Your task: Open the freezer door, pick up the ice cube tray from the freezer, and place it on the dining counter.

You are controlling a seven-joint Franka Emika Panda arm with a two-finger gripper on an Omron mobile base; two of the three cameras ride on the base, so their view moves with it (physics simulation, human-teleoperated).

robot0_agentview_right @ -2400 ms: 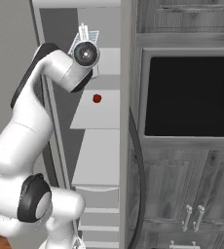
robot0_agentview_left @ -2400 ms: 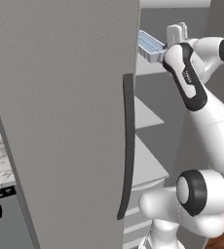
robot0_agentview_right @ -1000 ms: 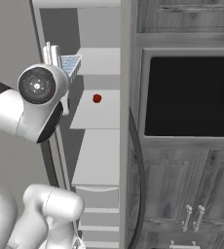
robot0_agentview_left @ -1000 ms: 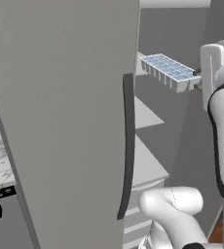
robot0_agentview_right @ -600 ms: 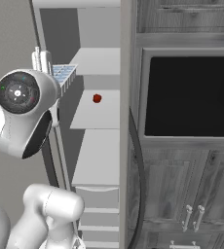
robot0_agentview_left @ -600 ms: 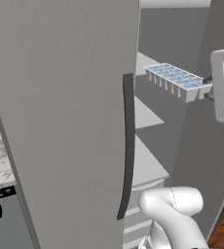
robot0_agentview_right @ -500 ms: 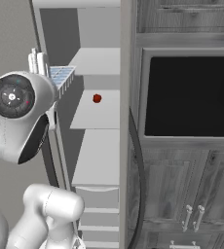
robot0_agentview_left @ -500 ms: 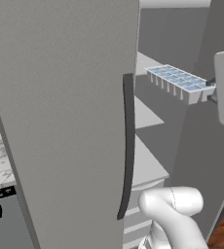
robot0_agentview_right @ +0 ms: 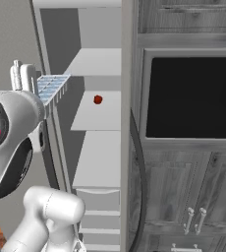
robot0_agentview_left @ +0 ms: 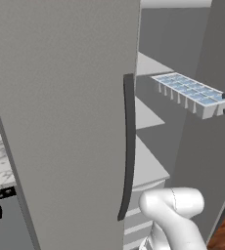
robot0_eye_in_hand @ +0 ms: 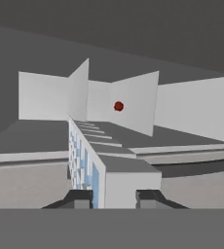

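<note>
Pincer (robot0_eye_in_hand: 114, 198) is clamped on one short end of the ice cube tray (robot0_agentview_left: 189, 93), holding it level in the air in front of the open freezer, clear of its shelves (robot0_agentview_right: 98, 116). Beside it, the freezer door (robot0_agentview_left: 60, 112) stands swung wide, with its dark handle (robot0_agentview_left: 128, 146) along the edge. On the middle shelf sits a small red item (robot0_agentview_right: 98, 99).

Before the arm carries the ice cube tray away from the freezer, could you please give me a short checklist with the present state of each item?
1. Claw shut on the ice cube tray: ok.
2. Ice cube tray off the shelves, in the air: ok.
3. Ice cube tray close to level: ok in the left base view.
4. Freezer door swung wide open: ok.
5. Small red thing on its shelf, apart from the tray: ok.
6. Path to the dining counter: cannot tell.
</note>
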